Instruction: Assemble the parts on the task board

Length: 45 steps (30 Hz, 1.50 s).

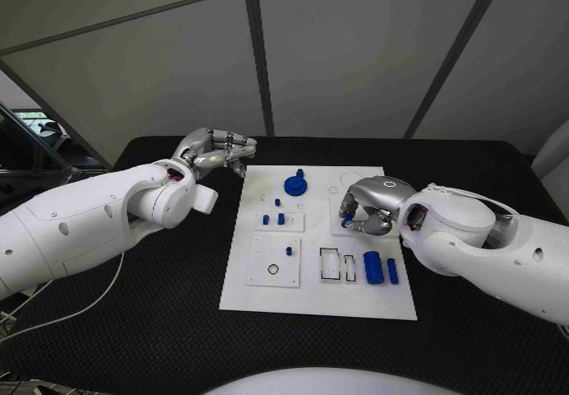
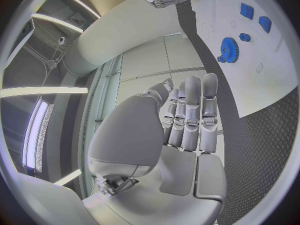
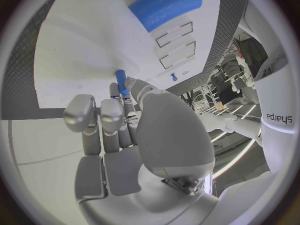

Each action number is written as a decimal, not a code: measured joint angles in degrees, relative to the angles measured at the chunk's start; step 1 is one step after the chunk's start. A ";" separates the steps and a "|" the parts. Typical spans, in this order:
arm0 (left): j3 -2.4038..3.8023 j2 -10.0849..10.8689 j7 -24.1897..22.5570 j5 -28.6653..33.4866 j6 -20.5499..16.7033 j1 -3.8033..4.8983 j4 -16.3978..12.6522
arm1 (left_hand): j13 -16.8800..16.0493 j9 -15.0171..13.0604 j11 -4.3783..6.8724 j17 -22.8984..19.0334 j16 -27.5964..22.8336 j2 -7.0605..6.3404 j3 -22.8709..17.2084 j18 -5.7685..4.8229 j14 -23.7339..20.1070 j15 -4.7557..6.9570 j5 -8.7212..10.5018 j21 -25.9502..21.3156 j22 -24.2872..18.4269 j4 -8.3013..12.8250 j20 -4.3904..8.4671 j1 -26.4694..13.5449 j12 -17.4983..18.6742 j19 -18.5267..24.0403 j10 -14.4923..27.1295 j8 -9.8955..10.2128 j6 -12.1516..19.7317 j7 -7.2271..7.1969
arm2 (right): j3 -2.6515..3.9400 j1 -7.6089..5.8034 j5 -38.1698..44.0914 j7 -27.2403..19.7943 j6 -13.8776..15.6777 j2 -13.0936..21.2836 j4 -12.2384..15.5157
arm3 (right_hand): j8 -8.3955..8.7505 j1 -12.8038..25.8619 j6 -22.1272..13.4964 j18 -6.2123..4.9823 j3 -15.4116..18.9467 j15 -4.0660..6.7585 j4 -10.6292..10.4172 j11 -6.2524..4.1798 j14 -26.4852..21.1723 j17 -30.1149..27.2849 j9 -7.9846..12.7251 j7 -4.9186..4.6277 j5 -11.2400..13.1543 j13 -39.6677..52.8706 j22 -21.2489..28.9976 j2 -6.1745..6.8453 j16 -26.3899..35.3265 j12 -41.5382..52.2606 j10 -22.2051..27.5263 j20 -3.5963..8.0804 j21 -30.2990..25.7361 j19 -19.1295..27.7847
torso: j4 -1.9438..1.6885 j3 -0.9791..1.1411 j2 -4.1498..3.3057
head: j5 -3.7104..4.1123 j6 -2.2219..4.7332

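Right hand (image 1: 370, 207) sits over the right-hand upper part of the white task board (image 1: 318, 306), fingers curled downward. In the right wrist view a small blue peg (image 3: 120, 81) is pinched at the fingertips (image 3: 127, 96), its far end over the board surface; whether it touches the board I cannot tell. In the head view the same peg shows as a blue spot (image 1: 346, 220) under the hand.

Left hand (image 1: 216, 152) is raised off the board's upper left corner, over the black table (image 1: 142, 329). Left wrist view: fingers (image 2: 192, 110) lie side by side, fairly straight, nothing between them.

Parts on the board, head view:
- blue gear (image 1: 295, 184) near the top edge, centre.
- two small blue pegs (image 1: 274, 219) standing on a raised white oblong block below the gear.
- two blue cylinders (image 1: 381, 268) lying side by side at the right, just beside two rectangular outlined slots (image 1: 338, 265).
- a white square block (image 1: 274, 262) at lower left, with a ring-shaped mark and a small dark peg on it.
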State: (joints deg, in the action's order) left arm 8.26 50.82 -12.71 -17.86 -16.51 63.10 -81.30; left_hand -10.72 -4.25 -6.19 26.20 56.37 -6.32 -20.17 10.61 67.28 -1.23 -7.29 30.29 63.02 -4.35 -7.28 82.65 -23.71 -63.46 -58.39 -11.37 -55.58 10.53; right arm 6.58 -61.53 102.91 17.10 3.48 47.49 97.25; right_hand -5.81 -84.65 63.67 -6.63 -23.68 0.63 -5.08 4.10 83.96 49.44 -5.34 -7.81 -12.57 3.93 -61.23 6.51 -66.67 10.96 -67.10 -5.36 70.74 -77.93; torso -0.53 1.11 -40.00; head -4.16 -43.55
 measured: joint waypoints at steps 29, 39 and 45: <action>-0.01 -1.83 0.07 0.00 0.05 -0.01 0.56 | -0.07 -0.01 0.15 0.00 0.00 0.24 0.00 0.00 0.00 0.00 0.00 0.00 -0.07 0.00 0.00 -0.24 0.00 0.00 0.15 0.00 0.00 0.00 | 0.22 -0.13 -6.79 -3.28 8.28 -2.55 7.13 | -0.83 -0.91 1.18 0.42 -1.90 0.42 1.88 0.90 -0.01 0.64 -0.62 0.23 -1.53 0.84 -1.94 -0.45 -0.37 -0.66 -0.90 0.44 1.35 -0.62 | -0.20 -0.21 0.21 | -0.61 0.14; -0.02 -2.78 0.05 0.00 0.07 -0.01 0.83 | -0.06 0.00 0.15 0.00 0.00 0.24 0.00 0.00 0.00 0.00 0.00 0.00 -0.06 0.00 -0.21 -0.24 0.00 -0.21 0.15 0.00 0.00 0.00 | -3.09 0.28 -9.09 -7.09 9.00 -9.11 4.36 | -0.82 -0.84 1.15 0.42 -2.14 0.42 1.84 0.90 -0.01 0.72 -0.52 0.25 -2.06 0.82 -2.00 -0.51 -0.37 -0.89 -0.90 0.44 1.35 -0.62 | -0.16 -0.26 0.12 | -1.49 -0.38; -0.02 -2.94 0.05 0.00 0.11 0.00 0.83 | -0.06 0.00 0.14 0.00 0.00 0.24 0.00 0.01 0.00 0.00 0.00 0.00 -0.06 0.00 -0.21 -0.23 0.00 -0.21 0.14 0.00 0.00 0.00 | -4.25 1.16 -9.66 -8.57 8.97 -10.50 3.02 | -0.78 -0.84 1.08 0.42 -2.29 0.42 2.00 0.89 -0.01 0.80 -0.54 0.31 -2.06 0.80 -2.00 -0.50 -0.37 -1.11 -0.90 0.44 1.35 -0.62 | -0.07 -0.24 0.12 | -2.04 -0.77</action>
State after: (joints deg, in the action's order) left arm 8.24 47.87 -12.66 -17.86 -16.40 63.10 -80.47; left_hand -10.78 -4.25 -6.04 26.20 56.37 -6.08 -20.17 10.61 67.27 -1.23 -7.29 30.30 62.96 -4.35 -7.50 82.41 -23.70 -63.67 -58.25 -11.37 -55.58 10.53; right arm 2.33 -60.37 93.25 8.53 12.45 36.98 100.27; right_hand -6.60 -85.49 64.76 -6.21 -25.97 1.04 -3.08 4.99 83.94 50.24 -5.88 -7.50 -14.63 4.72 -63.23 6.01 -67.04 9.84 -68.00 -4.92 72.09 -78.55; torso -0.59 0.87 -39.87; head -6.20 -44.32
